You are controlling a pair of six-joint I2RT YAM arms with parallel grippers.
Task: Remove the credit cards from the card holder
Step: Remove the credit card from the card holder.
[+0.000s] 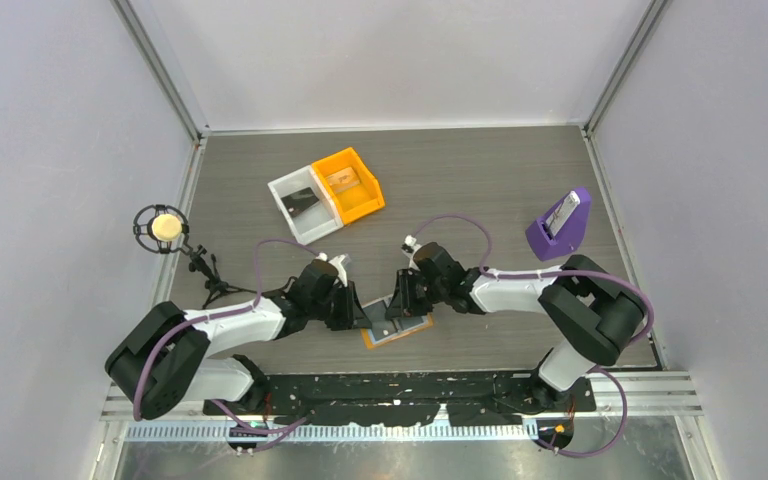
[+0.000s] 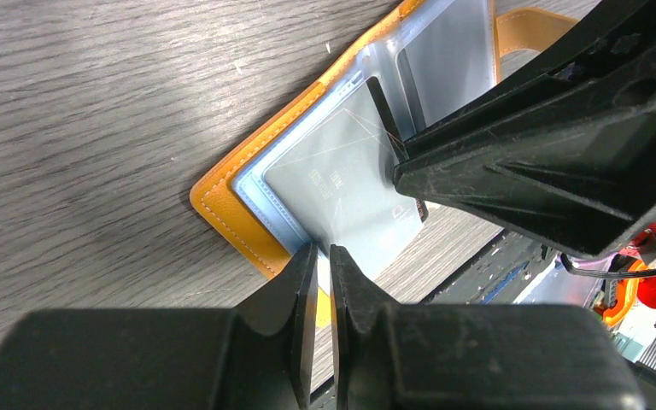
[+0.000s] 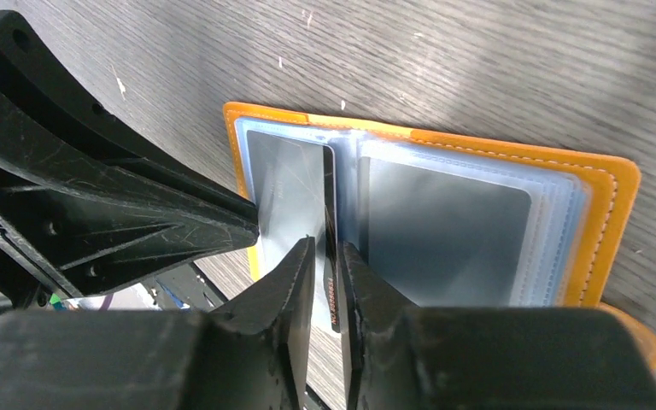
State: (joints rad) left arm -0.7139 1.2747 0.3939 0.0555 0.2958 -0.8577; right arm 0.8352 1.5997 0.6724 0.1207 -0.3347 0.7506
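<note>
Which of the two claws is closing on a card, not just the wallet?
The right gripper: its fingers are closing on the dark edge of a card sticking out of the card holder. The left gripper only clamps the holder's edge.

The top camera looks down from high on the near side of the card holder (image 1: 400, 333); both wrist cameras face it close up, from opposite sides.

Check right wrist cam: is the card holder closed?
No. The card holder lies open on the table, with both light blue pocket panels facing up.
</note>
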